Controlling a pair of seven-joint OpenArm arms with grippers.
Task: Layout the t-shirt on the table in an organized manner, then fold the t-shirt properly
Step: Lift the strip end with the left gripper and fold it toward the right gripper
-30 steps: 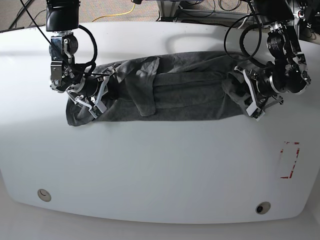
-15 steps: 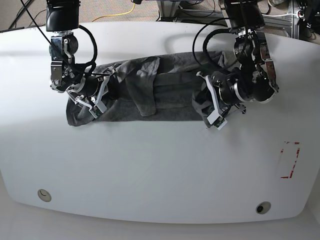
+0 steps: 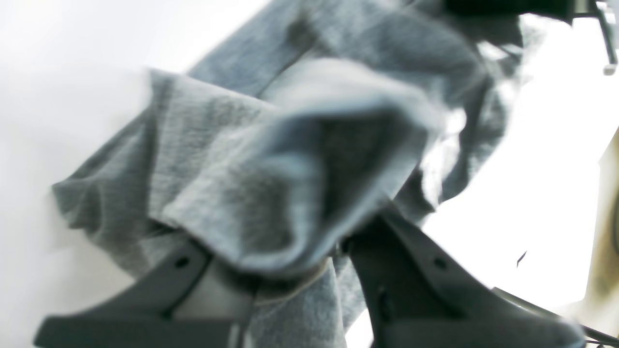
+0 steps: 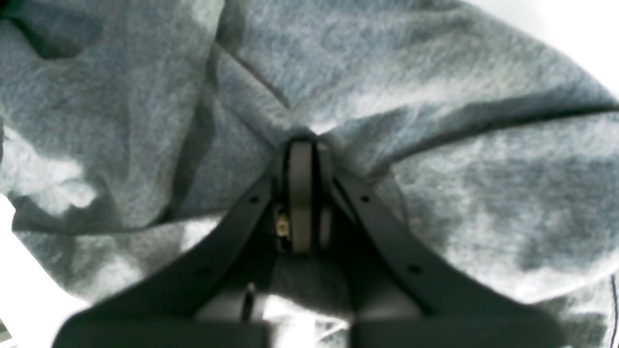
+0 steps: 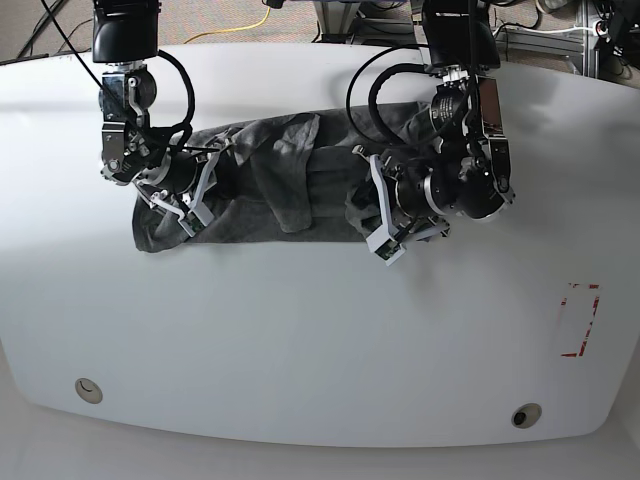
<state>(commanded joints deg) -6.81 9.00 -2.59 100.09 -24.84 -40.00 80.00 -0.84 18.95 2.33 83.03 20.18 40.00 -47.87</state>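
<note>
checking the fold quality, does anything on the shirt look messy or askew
Yes. The dark heather-grey t-shirt lies in a wrinkled band on the glossy white table, with a loose flap draped crookedly over its middle. Both the right gripper and left gripper pinch bunched cloth.

Base cam looks down on my whole bench (image 5: 300, 330); both wrist cams sit close, sharing the t-shirt (image 5: 330, 190).

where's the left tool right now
In the base view the left tool sits near table centre, clamped on the t-shirt end.
</note>
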